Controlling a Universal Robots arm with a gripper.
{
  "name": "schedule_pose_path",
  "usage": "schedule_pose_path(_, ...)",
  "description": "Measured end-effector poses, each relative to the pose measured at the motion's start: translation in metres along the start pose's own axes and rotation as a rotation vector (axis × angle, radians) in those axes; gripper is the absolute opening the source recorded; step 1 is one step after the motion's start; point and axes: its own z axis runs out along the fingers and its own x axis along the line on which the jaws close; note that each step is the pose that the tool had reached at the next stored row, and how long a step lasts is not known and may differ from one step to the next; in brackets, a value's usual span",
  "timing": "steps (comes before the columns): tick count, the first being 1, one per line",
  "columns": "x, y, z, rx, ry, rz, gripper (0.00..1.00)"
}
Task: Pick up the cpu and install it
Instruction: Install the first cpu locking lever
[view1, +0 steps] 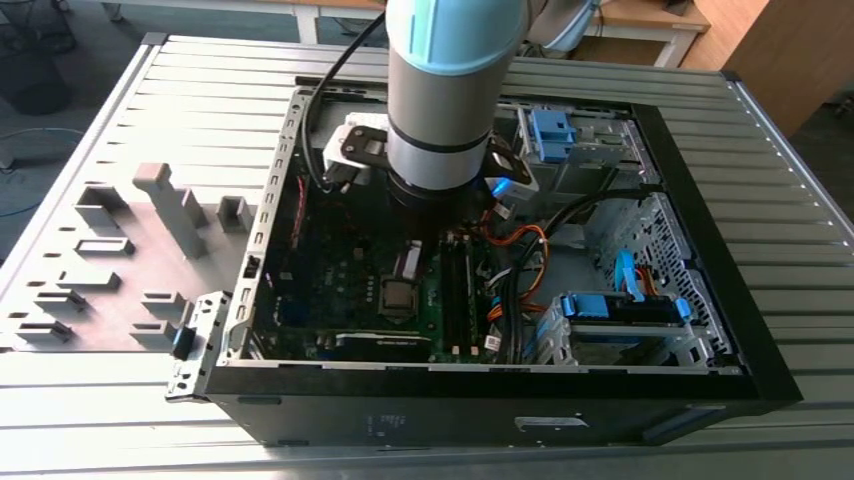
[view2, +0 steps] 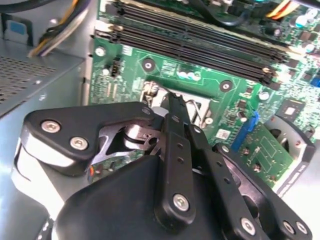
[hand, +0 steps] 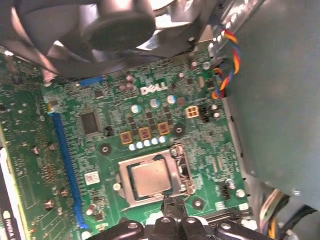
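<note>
Step in hand, as judged: seating of the cpu (hand: 151, 178), with the chip in the socket, not in the jaws. Located in the socket frame (hand: 152, 179) on the green motherboard (hand: 150, 120), flat, dull silver top facing up, bordered on all sides by the metal frame. Visible also in the exterior view as a small grey square (view1: 398, 294) inside the PC case (view1: 747, 330), just beside the long black memory sticks (view1: 458, 285), toward the bench (view1: 120, 360) edge nearest the camera.

Tool (hand: 172, 205) positioned directly at one edge of the socket frame, tips narrowed to a slim point close to the frame. Nothing seen between the tips; jaws drawn nearly or fully together, holding no part. In the second wrist view, the black linkage of the tool (view2: 175, 107) converging toward the socket, with the tips partly masked by the tool's own body; contact with the frame possibly made, not confirmed.

Arm (view1: 447, 90) standing near vertical over the middle of the case.

Requirements for any further motion, as judged: fine vertical control, clearance from the fan (hand: 117, 20) overhead and the coloured wire bundle (hand: 227, 65) beside the board, no side load on the chip. Chief risk: skewing the chip in the socket.
</note>
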Motion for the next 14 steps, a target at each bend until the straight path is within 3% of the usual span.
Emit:
schedule_pose_path(7,0.0061,-0.0019,0.0038,0.0097,0.0305,0.001,0.11)
schedule_pose_path(14,0.007,-0.0021,0.0105,0.0179,0.0562,0.007,0.11)
